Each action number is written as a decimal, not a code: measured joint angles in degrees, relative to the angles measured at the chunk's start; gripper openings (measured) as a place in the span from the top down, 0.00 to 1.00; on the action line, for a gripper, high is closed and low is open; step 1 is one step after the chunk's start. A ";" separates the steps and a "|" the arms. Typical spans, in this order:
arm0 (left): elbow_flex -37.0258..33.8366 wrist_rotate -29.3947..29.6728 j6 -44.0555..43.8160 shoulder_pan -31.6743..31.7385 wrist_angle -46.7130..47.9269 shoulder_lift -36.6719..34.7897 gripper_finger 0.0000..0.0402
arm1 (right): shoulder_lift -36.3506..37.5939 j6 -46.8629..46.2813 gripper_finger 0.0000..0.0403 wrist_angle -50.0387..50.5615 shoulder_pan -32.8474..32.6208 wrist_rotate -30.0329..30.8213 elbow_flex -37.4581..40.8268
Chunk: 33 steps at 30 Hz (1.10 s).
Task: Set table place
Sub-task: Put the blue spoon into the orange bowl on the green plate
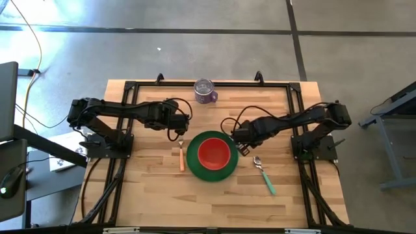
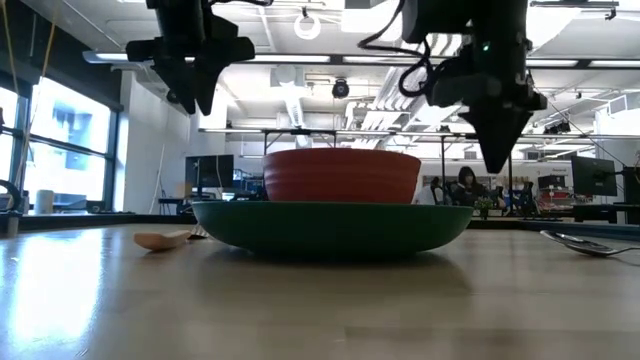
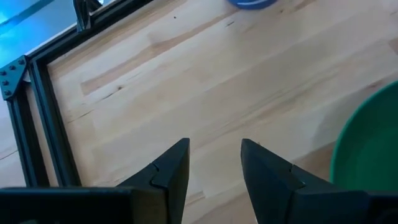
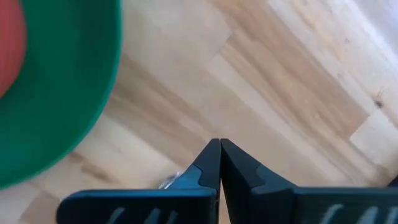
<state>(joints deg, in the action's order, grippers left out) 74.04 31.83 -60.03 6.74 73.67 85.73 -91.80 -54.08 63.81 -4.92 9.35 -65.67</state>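
- Light wooden planks of the table [image 1: 149, 188] are filling the middle of the high view, edged by a black frame. At centre a green plate [image 1: 193, 164] is lying with a red bowl [image 1: 214, 153] sitting in it. An orange-handled fork [image 1: 181, 158] is lying just left of the plate, and a spoon [image 1: 265, 175] with a teal handle is lying to its lower right, apart from it. A purple mug [image 1: 205, 91] is standing at the table's upper edge. The left gripper [image 1: 181, 130] is hanging just above the fork's tines in the frame; the right gripper [image 1: 243, 148] is hanging at the plate's right rim, between plate and spoon.
- Low view: the bowl [image 2: 342, 175] is sitting in the plate [image 2: 330, 226] at centre, the fork's tip [image 2: 160, 240] is showing at the left and the spoon's bowl [image 2: 580, 241] at the right. Both grippers are hanging clear above the tabletop, one at upper left [image 2: 197, 85], one at upper right [image 2: 497, 150].
- Left wrist view: the fingers [image 3: 171, 174] are standing parted, holding nothing, over bare planks; the plate's edge [image 3: 367, 149] is showing at the right.
- Right wrist view: the fingers [image 4: 210, 165] are pressing together, empty, over the wood beside the plate [image 4: 74, 81].
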 joint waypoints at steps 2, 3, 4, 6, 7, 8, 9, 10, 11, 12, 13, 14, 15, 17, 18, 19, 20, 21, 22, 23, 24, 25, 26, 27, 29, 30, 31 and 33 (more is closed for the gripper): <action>0.00 -0.33 0.24 0.00 -0.14 0.00 0.67 | 0.65 -0.22 1.00 0.35 -0.98 -1.21 0.00; 0.00 -0.35 0.24 0.00 -0.15 0.00 0.67 | 1.02 -1.03 1.00 1.14 -1.66 -1.42 0.00; 0.00 -0.35 0.24 0.00 -0.13 0.00 0.67 | 1.44 -2.00 1.00 2.10 -2.42 -1.48 0.00; 0.00 -0.35 0.77 0.00 -0.16 0.00 0.67 | 2.84 -4.51 1.00 4.57 -4.26 -2.06 0.00; 0.00 -0.35 1.33 0.00 -0.20 0.00 0.67 | 3.62 -5.87 1.00 5.49 -5.32 -2.61 0.00; 0.00 -0.35 1.77 0.00 -0.22 0.00 0.67 | 4.52 -7.39 1.00 5.95 -6.43 -3.36 0.00; 0.00 -0.35 2.34 0.00 -0.24 0.00 0.67 | 5.34 -9.35 1.00 6.12 -7.61 -3.65 0.00; 0.00 -0.35 2.97 0.00 -0.32 0.00 0.67 | 6.17 -11.63 1.00 6.07 -8.85 -3.71 0.00; 0.00 -0.33 3.45 0.00 -0.45 0.00 0.67 | 6.90 -14.07 1.00 5.99 -10.15 -3.91 0.00; 0.00 -0.35 4.11 0.00 -0.62 0.00 0.67 | 7.44 -16.55 1.00 5.82 -11.36 -4.07 0.00; 0.00 -0.33 4.64 0.00 -0.97 0.00 0.67 | 7.89 -18.86 1.00 5.64 -12.63 -4.71 0.00; 0.00 -0.34 5.32 0.00 -1.39 0.00 0.67 | 8.18 -20.97 1.00 5.49 -13.84 -5.62 0.00; 0.00 -0.33 6.12 0.00 -1.87 0.00 0.67 | 8.37 -22.88 1.00 5.15 -14.98 -6.50 0.00; 0.00 -0.33 7.74 0.00 -2.94 0.00 0.67 | 8.49 -26.41 1.00 4.74 -17.33 -8.86 0.00; 0.00 -0.34 8.58 0.00 -3.56 0.00 0.67 | 8.49 -28.10 1.00 4.54 -18.56 -9.98 0.00; 0.00 -0.33 9.37 0.00 -4.28 0.00 0.67 | 8.49 -29.84 1.00 4.24 -19.75 -10.81 0.00; 0.00 -0.33 10.20 0.00 -4.86 0.00 0.67 | 8.49 -31.82 1.00 3.93 -20.86 -11.48 0.00; 0.00 -0.33 10.92 0.00 -5.39 0.00 0.67 | 8.49 -33.99 1.00 3.62 -21.93 -12.10 0.00; 0.00 -0.33 11.68 0.00 -5.96 0.00 0.67 | 8.49 -36.05 1.00 3.31 -22.99 -12.60 0.00; 0.00 -0.33 12.36 0.00 -6.53 0.00 0.67 | 8.49 -38.17 1.00 2.99 -23.95 -13.04 0.00; 0.00 -0.33 13.11 0.00 -6.92 0.00 0.67 | 8.49 -40.36 1.00 2.56 -24.81 -13.38 0.00; 0.00 -0.33 13.76 0.00 -7.16 0.00 0.67 | 8.49 -42.24 0.99 2.02 -25.63 -13.76 0.00; 0.00 -0.33 14.49 0.00 -7.49 0.00 0.67 | 8.49 -44.02 0.99 1.39 -26.38 -13.91 0.00; 0.00 -0.33 15.19 0.00 -7.93 0.00 0.67 | 8.49 -45.68 0.97 0.79 -27.08 -13.91 0.00; 0.00 -0.33 16.55 0.00 -8.20 0.00 0.67 | 8.49 -47.90 0.93 -0.33 -28.32 -13.91 0.00; 0.00 -0.33 16.86 0.00 -8.20 0.00 0.67 | 8.38 -48.55 0.90 -0.81 -28.84 -13.91 0.00; 0.00 -0.33 17.19 0.00 -8.20 0.00 0.67 | 8.19 -49.10 0.88 -1.12 -29.32 -13.89 0.00; 0.00 -0.33 17.48 0.00 -8.20 0.00 0.67 | 7.21 -50.17 0.82 -0.98 -30.22 -13.89 0.00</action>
<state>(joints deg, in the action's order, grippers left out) 74.04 31.51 -42.55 6.74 65.47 85.73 -84.59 -104.25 62.84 -35.14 -4.54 -65.67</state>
